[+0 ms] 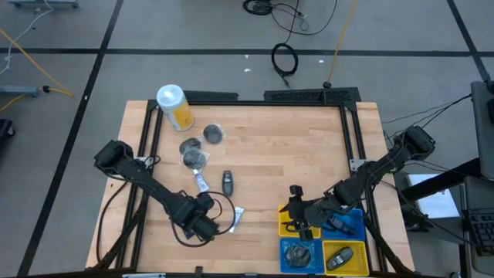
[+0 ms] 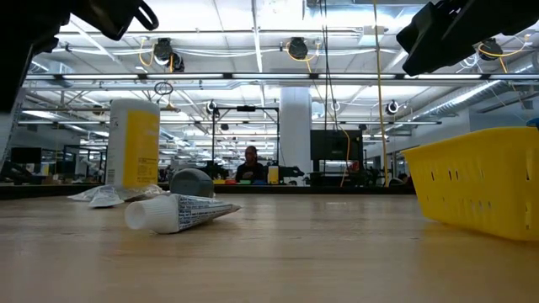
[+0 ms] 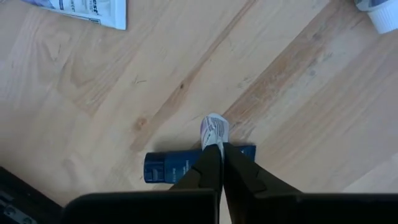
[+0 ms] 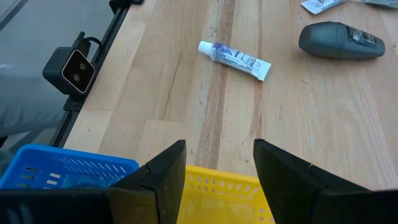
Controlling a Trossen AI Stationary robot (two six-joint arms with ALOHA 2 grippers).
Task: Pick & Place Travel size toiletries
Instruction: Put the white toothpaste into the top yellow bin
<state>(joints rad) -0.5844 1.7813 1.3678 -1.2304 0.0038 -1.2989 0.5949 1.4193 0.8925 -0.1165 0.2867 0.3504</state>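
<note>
While the left gripper (image 3: 219, 152) hung low at the lower left of the high view, its fingers were pressed together on the crimped end of a small white tube (image 3: 214, 129), and a dark blue tube (image 3: 171, 167) lay flat on the wood directly beneath, partly hidden by the fingers. The right gripper (image 1: 295, 207) sat at lower centre-right of the high view, over the near yellow bin (image 1: 291, 223), jaws spread wide and holding nothing. Four bins stood as a square block at lower right: a blue bin (image 1: 353, 225) beside that yellow one, and under them in frame another blue bin (image 1: 287, 265) with grey contents I could not identify and a second yellow bin (image 1: 355, 264) holding a dark oval item (image 1: 340, 257).

On open wood between the two grippers lay a white tube with blue print (image 1: 237, 219), in the right wrist view lying clear ahead of the spread fingers. Farther up the frame were a dark oval bottle (image 1: 228, 182) and another white tube (image 1: 201, 181), just beside each other. Beyond those, toward upper left, three round grey jars (image 1: 194, 159) clustered loosely, two on crinkled clear wrap. A large yellow canister (image 1: 176, 107) with white lid lay at the table's upper left corner.

Low view: a capped white tube (image 2: 178, 213) lay in front, the yellow canister upright-looking behind it; a person showed far back in the room.
</note>
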